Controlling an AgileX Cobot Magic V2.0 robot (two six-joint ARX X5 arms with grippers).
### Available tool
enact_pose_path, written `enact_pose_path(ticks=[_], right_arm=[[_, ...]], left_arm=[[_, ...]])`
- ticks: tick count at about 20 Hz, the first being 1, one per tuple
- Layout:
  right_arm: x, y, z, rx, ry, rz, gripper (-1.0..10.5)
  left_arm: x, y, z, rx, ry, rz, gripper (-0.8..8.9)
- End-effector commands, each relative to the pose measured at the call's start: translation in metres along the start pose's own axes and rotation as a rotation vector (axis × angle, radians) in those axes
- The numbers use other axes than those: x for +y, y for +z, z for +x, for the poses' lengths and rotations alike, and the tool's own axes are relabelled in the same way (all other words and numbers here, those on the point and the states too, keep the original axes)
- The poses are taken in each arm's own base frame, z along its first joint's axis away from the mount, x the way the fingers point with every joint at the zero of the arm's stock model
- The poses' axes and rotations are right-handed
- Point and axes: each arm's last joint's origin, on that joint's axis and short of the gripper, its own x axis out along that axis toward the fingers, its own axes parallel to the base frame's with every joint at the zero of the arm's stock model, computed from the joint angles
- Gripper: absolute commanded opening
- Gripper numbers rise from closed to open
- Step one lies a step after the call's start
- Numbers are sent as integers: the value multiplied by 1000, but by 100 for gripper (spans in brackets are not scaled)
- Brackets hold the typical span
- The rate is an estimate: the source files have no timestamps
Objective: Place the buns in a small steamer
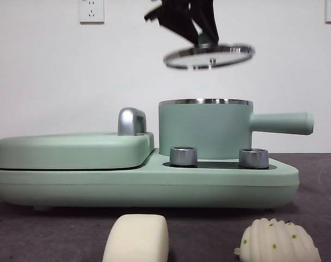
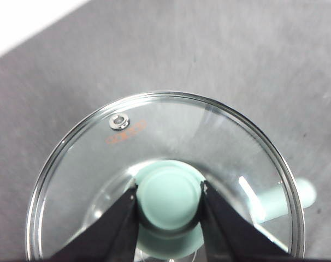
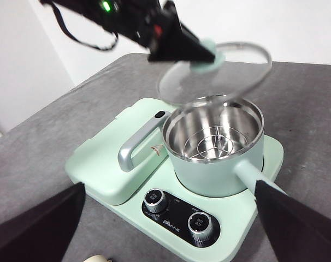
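Nearest the front camera lie the two buns on the table [image 1: 318, 180]: the smooth loaf [image 1: 136, 238] and the ridged, green-specked one [image 1: 277, 242], side by side but apart. The left gripper [image 2: 170, 197] is clenched on the lid's green knob [image 2: 170, 194], holding the glass lid [image 1: 209, 56] tilted in the air above the open pot [image 1: 205, 128]. The right gripper [image 3: 171, 218] hangs released (jaws wide) near the cooker [image 1: 154, 177]. Only its wrist view shows the pot's steel inside and wire rack [image 3: 213, 143].
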Motion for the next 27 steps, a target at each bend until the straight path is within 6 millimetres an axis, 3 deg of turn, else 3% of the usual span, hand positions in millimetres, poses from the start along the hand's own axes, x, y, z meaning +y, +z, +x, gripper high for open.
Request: enact_pose_path(ticks=[1, 8, 15, 20, 27], right_arm=[[2, 3, -2, -10, -1, 9, 495], [-3, 5, 7, 35, 66, 163, 493], [-1, 5, 36, 204, 202, 279, 459], [14, 4, 75, 430, 163, 295, 459], [64, -24, 152, 761, 72, 214, 430]], left_arm=[[3, 13, -13, -38, 10, 5, 16], [44, 8, -27, 9, 88, -35, 16], [102, -4, -41, 14, 203, -115, 16], [133, -12, -52, 12, 269, -161, 16], [166, -24, -67, 17, 342, -201, 16]])
